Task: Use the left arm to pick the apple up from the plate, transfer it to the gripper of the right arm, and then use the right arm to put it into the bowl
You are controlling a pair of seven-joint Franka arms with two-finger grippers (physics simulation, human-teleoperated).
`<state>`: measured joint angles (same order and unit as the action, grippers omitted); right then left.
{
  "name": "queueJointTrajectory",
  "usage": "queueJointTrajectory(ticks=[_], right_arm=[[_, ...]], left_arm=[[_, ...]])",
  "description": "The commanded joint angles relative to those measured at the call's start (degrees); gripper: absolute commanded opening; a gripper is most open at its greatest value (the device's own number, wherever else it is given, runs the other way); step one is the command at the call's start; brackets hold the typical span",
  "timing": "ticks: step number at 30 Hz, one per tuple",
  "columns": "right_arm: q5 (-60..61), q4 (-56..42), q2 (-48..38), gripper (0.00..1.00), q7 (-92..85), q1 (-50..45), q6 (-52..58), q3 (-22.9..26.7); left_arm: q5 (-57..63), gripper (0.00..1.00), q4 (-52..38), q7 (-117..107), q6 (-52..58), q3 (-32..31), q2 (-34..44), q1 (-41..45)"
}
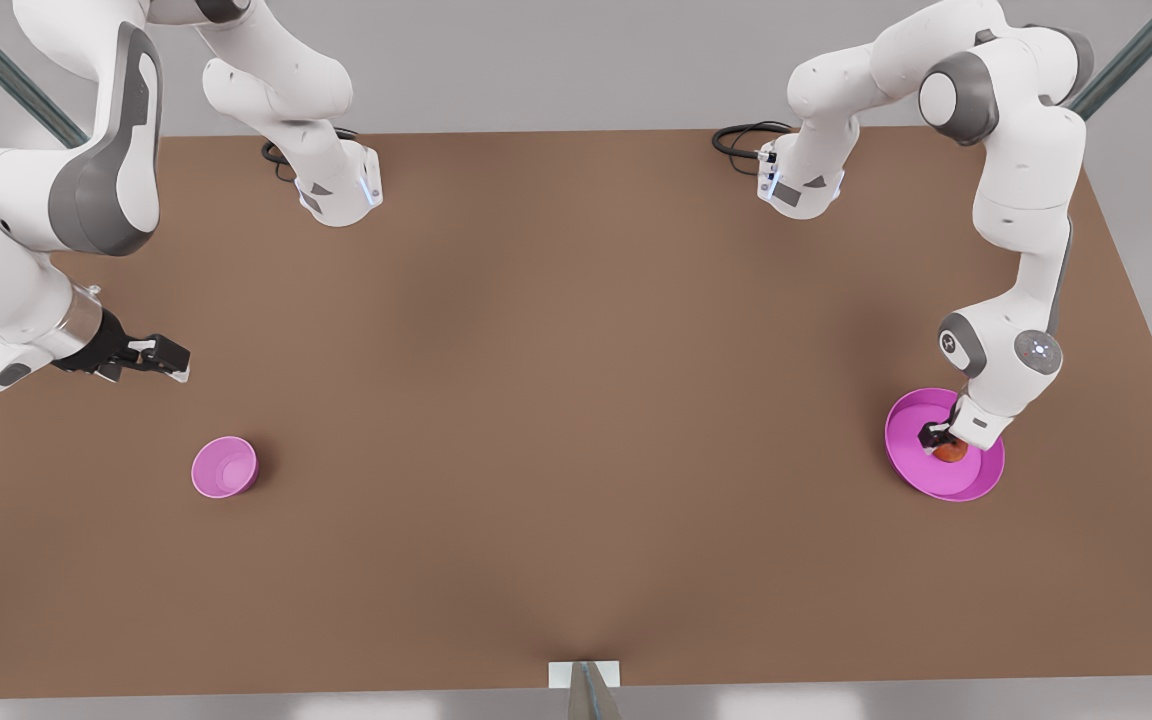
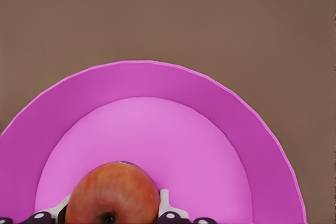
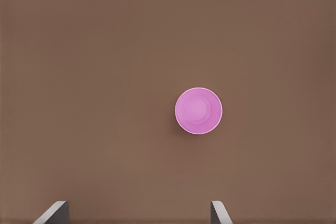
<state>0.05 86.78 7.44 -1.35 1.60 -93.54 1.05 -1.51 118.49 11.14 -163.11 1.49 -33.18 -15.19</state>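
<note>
The red-orange apple (image 1: 951, 452) lies on the magenta plate (image 1: 908, 420) at the front view's right. My left gripper (image 1: 942, 441) reaches down into the plate, shut on the apple. In the left wrist view the apple (image 2: 113, 192) sits between the two fingers (image 2: 166, 204), which press its sides, with the plate's rim (image 2: 157, 80) curving beyond. The small pink bowl (image 1: 224, 467) stands alone at the front view's left. My right gripper (image 1: 168, 357) hovers above and behind it, open and holding nothing. In the right wrist view the bowl (image 3: 198, 110) is ahead of the spread fingertips (image 3: 55, 211).
The brown table (image 1: 576, 400) stretches wide between bowl and plate. Both arm bases (image 1: 341, 190) and black cables (image 1: 741, 140) sit along the back edge. A small white mount (image 1: 584, 675) stands at the middle of the front edge.
</note>
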Motion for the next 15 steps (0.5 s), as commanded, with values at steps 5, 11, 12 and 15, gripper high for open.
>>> queueJointTrajectory(ticks=[5,11,12,15], right_arm=[[0.04,-0.03,-0.06,1.0,-0.85,0.07,0.02,0.01],[0.04,0.06,-0.06,1.0,-0.32,-0.37,-0.07,-0.34],[0.04,0.15,-0.06,1.0,-0.59,-0.02,-0.06,-0.26],[1.36,0.06,-0.15,1.0,-0.59,-0.28,2.39,-0.61]], left_arm=[[0.19,0.68,-0.46,2.83,1.39,-0.09,2.15,0.33],[0.19,0.65,-0.81,3.09,6.13,-1.22,10.94,9.3],[-0.16,0.65,-0.98,2.83,9.82,-4.56,12.87,9.91],[-8.42,0.65,-12.58,0.11,32.31,-15.46,13.67,9.91]])
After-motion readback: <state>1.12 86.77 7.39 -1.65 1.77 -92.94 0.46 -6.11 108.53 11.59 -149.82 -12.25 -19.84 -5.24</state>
